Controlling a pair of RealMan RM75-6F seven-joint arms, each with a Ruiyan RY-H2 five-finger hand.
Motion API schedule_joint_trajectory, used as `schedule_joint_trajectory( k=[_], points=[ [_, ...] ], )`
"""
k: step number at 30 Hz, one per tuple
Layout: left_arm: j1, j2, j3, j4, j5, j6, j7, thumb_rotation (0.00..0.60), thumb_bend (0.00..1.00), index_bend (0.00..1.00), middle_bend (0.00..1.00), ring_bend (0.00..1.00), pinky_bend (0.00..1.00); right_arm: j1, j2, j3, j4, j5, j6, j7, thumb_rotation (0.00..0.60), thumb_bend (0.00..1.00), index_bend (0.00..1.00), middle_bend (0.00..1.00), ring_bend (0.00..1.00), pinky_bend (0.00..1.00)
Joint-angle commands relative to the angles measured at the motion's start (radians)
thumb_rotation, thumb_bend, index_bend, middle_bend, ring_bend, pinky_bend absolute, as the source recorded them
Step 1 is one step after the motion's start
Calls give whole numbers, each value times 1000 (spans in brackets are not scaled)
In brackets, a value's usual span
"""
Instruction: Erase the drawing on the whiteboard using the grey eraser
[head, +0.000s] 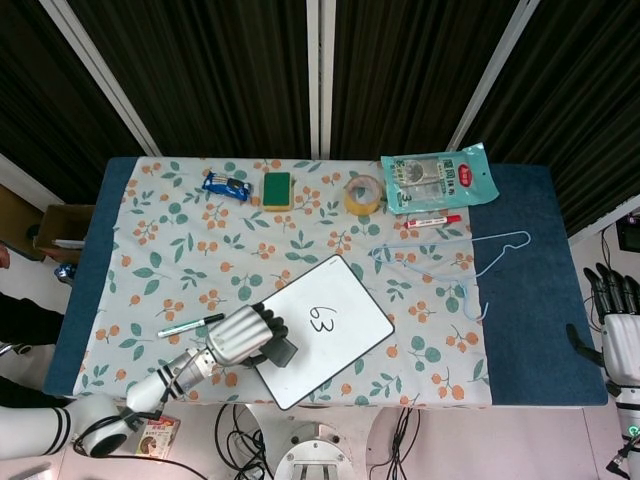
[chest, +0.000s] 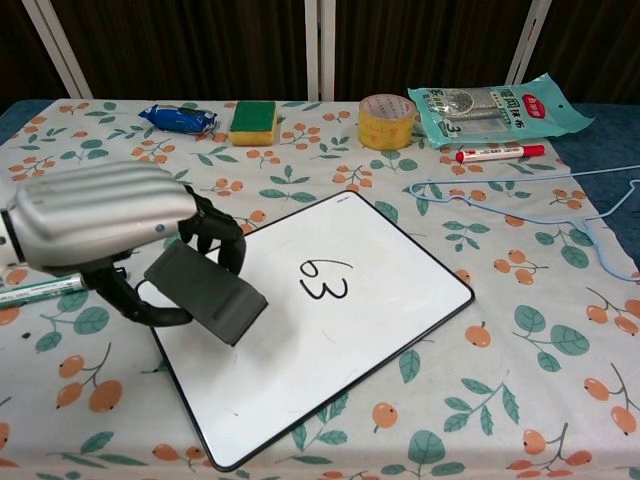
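The whiteboard (head: 330, 322) (chest: 330, 350) lies tilted on the floral tablecloth, with a black "63" drawing (head: 322, 320) (chest: 326, 279) near its middle. My left hand (head: 240, 335) (chest: 95, 228) holds the grey eraser (head: 277, 350) (chest: 205, 294) above the board's left part, to the left of the drawing; whether the eraser touches the board I cannot tell. My right hand (head: 618, 325) hangs off the table's right edge, fingers apart, holding nothing; the chest view does not show it.
A green marker (head: 190, 325) (chest: 40, 291) lies left of the board. Along the far edge sit a blue snack packet (head: 225, 186), a green-yellow sponge (head: 277, 188), a yellow tape roll (head: 362, 194), a packet (head: 438, 178) and a red marker (head: 432, 220). A blue wire hanger (head: 450, 265) lies right.
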Motion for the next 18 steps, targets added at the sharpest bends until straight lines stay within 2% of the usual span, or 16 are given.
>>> schedule_joint_trajectory(
  k=[1,8,18],
  points=[
    [1,-43,-10,7,-30,-32,36,600,333,633,598,478,511,-3,-1,1,7,2,2,8,600,248,0,0,0,0],
    [2,-107,-39,41,-97,-72,105,600,334,634,599,479,506,-6,2,3,23,7,1,31,600,249,0,0,0,0],
    [-16,-166,-78,76,-165,-114,133,600,339,636,601,479,508,-9,3,2,30,0,5,55,600,248,0,0,0,0]
  ],
)
